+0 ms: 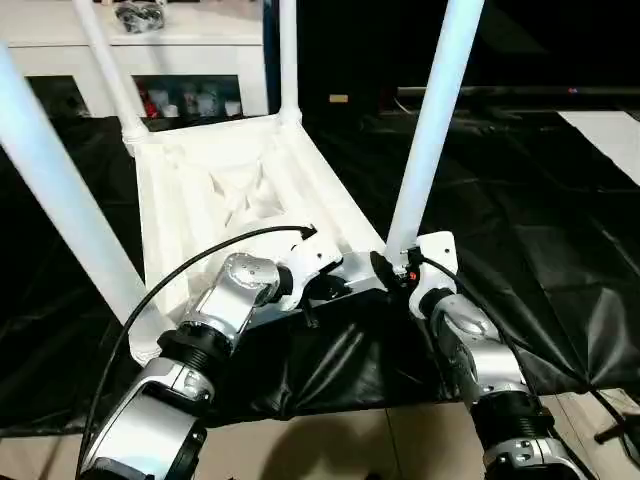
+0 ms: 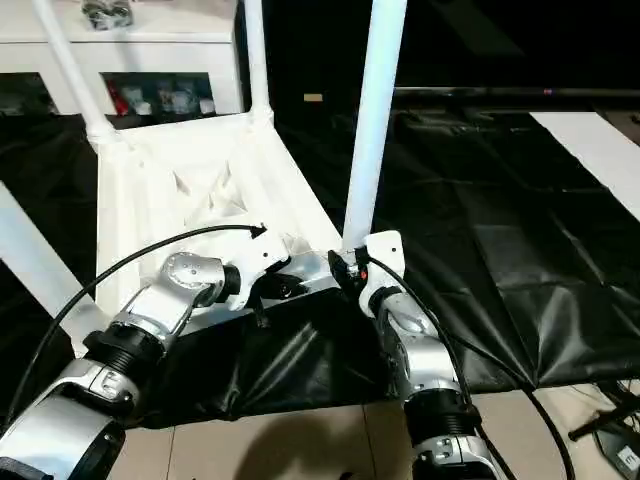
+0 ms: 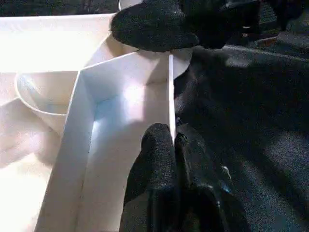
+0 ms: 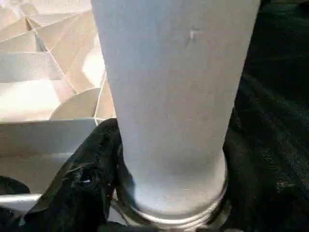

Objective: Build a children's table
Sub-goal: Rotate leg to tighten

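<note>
The white tabletop (image 1: pixel 230 190) lies upside down on a black sheet, its ribbed underside facing up. White legs stand up from its corners: far left (image 1: pixel 110 70), far right (image 1: pixel 288 60), near left (image 1: pixel 50 190) and near right (image 1: pixel 430 130). My left gripper (image 3: pixel 174 140) is shut on the thin near rim (image 3: pixel 170 92) of the tabletop, close to the near right corner. My right gripper (image 1: pixel 400 270) holds the base of the near right leg (image 4: pixel 174 96). One black finger (image 4: pixel 87 179) presses its side just above the threaded end (image 4: pixel 178 217).
The black sheet (image 1: pixel 520 230) covers the work table around the tabletop and ends near my forearms above the beige floor (image 1: pixel 350 440). A white glass-door cabinet (image 1: pixel 130 60) stands behind the tabletop. A white panel (image 1: pixel 610 130) lies at the far right.
</note>
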Controlling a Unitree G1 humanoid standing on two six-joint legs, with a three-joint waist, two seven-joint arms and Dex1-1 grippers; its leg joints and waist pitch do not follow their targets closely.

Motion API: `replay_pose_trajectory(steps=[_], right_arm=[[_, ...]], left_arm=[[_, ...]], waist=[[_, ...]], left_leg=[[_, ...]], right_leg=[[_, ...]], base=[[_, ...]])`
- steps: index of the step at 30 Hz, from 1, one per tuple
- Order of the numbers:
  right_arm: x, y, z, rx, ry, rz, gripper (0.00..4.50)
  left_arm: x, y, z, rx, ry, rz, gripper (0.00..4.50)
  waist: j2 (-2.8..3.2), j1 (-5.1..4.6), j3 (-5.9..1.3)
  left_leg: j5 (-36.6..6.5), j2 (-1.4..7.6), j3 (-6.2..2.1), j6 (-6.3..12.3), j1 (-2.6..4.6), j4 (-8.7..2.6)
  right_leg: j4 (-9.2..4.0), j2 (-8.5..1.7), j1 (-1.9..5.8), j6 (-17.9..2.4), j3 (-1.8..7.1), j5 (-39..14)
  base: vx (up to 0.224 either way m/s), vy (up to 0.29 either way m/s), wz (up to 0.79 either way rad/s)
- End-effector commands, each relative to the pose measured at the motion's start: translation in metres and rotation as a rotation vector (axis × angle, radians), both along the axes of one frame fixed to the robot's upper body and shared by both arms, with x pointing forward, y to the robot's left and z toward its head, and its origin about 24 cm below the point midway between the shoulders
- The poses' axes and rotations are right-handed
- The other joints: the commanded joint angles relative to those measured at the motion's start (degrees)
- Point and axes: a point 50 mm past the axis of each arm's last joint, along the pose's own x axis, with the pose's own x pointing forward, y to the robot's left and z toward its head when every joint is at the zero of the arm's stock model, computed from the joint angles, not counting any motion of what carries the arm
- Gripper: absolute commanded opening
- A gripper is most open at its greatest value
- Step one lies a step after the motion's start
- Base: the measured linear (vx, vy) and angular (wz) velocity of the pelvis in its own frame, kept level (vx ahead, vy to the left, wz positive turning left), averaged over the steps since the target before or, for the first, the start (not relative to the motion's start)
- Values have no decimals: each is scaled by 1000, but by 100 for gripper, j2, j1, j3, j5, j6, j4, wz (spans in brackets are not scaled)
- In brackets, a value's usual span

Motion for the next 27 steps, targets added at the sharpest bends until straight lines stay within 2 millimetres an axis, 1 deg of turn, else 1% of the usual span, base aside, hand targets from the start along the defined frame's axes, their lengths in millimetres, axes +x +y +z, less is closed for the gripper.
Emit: replay_pose_trajectory(steps=[1,2,3,4,5,6,8,9,10,11,12,13,14,15,16,17,18,19,20,21,22,24,25,26,27], right_arm=[[-3,22,5,23,-35,186,370],[-3,17,5,9,-43,204,370],[-4,11,6,1,-48,236,370],[-5,8,7,-5,-51,269,370],[-5,8,7,-5,-51,271,370],[-9,1,8,-23,-60,356,370],[-9,1,8,-23,-60,356,370],[-11,-4,10,-34,-61,420,370],[-14,-9,11,-46,-58,478,370],[-17,-13,11,-62,-48,546,370],[-20,-16,12,-72,-41,587,370],[-24,-20,12,-84,-20,663,370],[-27,-23,13,-91,-6,713,370],[-28,-25,14,-94,5,742,370],[-29,-26,14,-94,7,749,370],[-30,-31,16,-98,30,808,356],[-30,-33,16,-99,41,830,347],[-30,-33,16,-100,42,831,347],[-29,-36,16,-110,63,870,334],[-28,-37,17,-114,69,881,334],[-26,-39,18,-117,79,902,314],[-26,-39,18,-122,85,919,306],[-25,-39,18,-122,90,929,292],[-26,-39,18,-121,95,940,292],[-26,-39,19,-121,101,954,274]], left_arm=[[-17,-19,-15,5,79,-130,0],[-16,-14,-15,8,81,-136,0],[-16,-9,-14,11,81,-149,0],[-17,-5,-13,8,80,-169,0],[-17,-5,-13,7,80,-170,0],[-18,4,-12,3,93,-190,0],[-18,4,-12,3,93,-190,0],[-19,10,-10,2,105,-214,0],[-20,15,-9,5,110,-240,0],[-21,19,-7,0,116,-269,0],[-21,22,-6,-3,120,-286,0],[-22,26,-4,-2,108,-319,0],[-23,28,-2,-3,110,-342,0],[-24,31,-2,3,113,-354,0],[-24,31,-2,5,114,-357,0],[-24,35,0,9,123,-375,0],[-24,37,1,8,127,-380,0],[-24,37,1,8,127,-381,0],[-25,41,2,13,135,-410,0],[-25,42,3,17,136,-422,0],[-26,44,3,15,150,-441,0],[-27,46,4,13,160,-448,0],[-27,46,4,14,161,-451,0],[-27,47,4,14,163,-454,0],[-27,48,4,16,167,-458,0]], waist=[[6,-12,-215],[13,12,-235],[5,23,-239],[8,33,-246],[-3,41,-253],[-21,73,-267],[-36,105,-270],[-32,140,-283],[-55,195,-308],[-58,181,-309],[-25,221,-348],[-22,238,-358],[-61,259,-346],[-58,293,-338],[-54,317,-330],[-37,346,-321],[-36,354,-317],[-28,364,-305],[-8,370,-287],[-17,358,-282],[-10,352,-276],[-18,342,-270],[-13,345,-272],[-12,343,-273],[-22,343,-280]], left_leg=[[-3056,114,-94,57,58,-517],[-2902,120,-72,104,56,-509],[-2701,127,-50,160,26,-505],[-2588,129,-37,192,14,-501],[-2469,122,-26,242,-2,-493],[-2130,126,13,356,-20,-452],[-1923,116,50,449,-8,-421],[-1765,126,70,516,24,-400],[-1458,117,63,570,-15,-368],[-1312,118,84,630,-45,-358],[-961,129,76,713,-66,-325],[-684,127,89,812,-68,-295],[-586,126,103,902,-78,-274],[-551,117,99,924,-91,-264],[-564,127,113,933,-86,-262],[-684,146,111,893,-77,-274],[-726,157,110,860,-70,-281],[-853,172,109,777,-55,-294],[-985,180,103,679,-44,-313],[-1152,177,99,583,-42,-326],[-1277,181,98,509,-27,-335],[-1306,178,93,475,-41,-334],[-1297,183,90,455,-32,-340],[-1288,186,88,453,-30,-342],[-1251,181,92,467,-29,-335]], right_leg=[[-390,-226,54,-755,109,-2730],[-364,-226,67,-855,138,-2468],[-325,-224,83,-978,166,-2141],[-306,-228,95,-1042,177,-1978],[-293,-229,116,-1089,180,-1846],[-243,-242,135,-1223,209,-1507],[-228,-242,128,-1289,225,-1392],[-219,-250,112,-1354,236,-1358],[-161,-242,174,-1386,233,-1153],[-132,-234,165,-1436,249,-950],[-53,-235,202,-1527,235,-453],[6,-213,206,-1648,225,50],[27,-197,205,-1708,220,305],[43,-198,222,-1712,211,334],[46,-194,210,-1715,212,308],[34,-205,213,-1706,192,-15],[26,-206,209,-1691,192,-138],[7,-202,192,-1667,191,-395],[-14,-199,172,-1643,191,-614],[-25,-194,171,-1621,191,-810],[-33,-196,158,-1608,197,-921],[-31,-197,163,-1584,202,-927],[-30,-196,159,-1581,202,-910],[-26,-197,156,-1586,203,-881],[-15,-190,157,-1608,204,-785]], base=[[0,0,0],[0,0,0],[0,0,0],[0,0,0],[0,0,0],[55,-26,4],[59,-36,7],[62,-58,11],[62,-58,11],[60,-66,5],[54,-63,1],[54,-63,1],[38,-52,1],[0,0,0],[0,0,0],[0,0,0],[0,0,0],[0,0,0],[0,0,0],[0,0,0],[0,0,0],[0,0,0],[0,0,0],[0,0,0],[0,0,0]])
